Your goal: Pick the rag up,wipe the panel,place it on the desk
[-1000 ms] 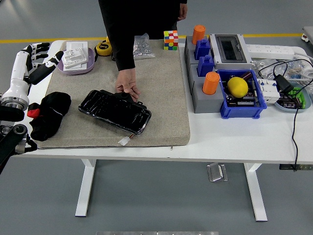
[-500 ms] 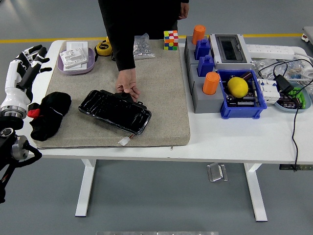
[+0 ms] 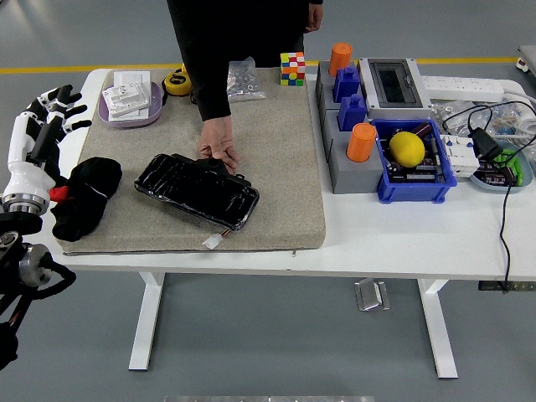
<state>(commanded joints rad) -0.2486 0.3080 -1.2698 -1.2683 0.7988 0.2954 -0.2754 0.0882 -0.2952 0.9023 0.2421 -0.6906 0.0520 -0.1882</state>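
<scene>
We see the white table (image 3: 394, 243) with its near edge at the bottom. A big grey mat (image 3: 276, 167) lies on it.

At the left side, our left hand (image 3: 42, 117) is up in the air beside the table's left edge. Its fingers (image 3: 59, 96) are about half open. It holds nothing and touches nothing. Our right hand is not in the picture.

The black rag (image 3: 84, 197) lies bunched up on the left part of the mat, just right of our left arm. A small red bit (image 3: 57, 193) shows at its left edge.

Next to the rag, a little apart from it, lies the shiny black panel (image 3: 198, 190). It sits on the mat at a slant. A small white plug (image 3: 211, 242) pokes out at its near edge.

A person (image 3: 234, 33) stands at the far side. The person's hand (image 3: 218, 144) reaches down and touches the far edge of the panel.

On the right, a yellow ball (image 3: 407, 148) sits in a blue bin (image 3: 414, 188), with an orange cup (image 3: 361, 142) just beside it.

Far back, we see a colourful cube (image 3: 292, 69) on the mat and a purple dish (image 3: 130, 113) with white parts.
</scene>
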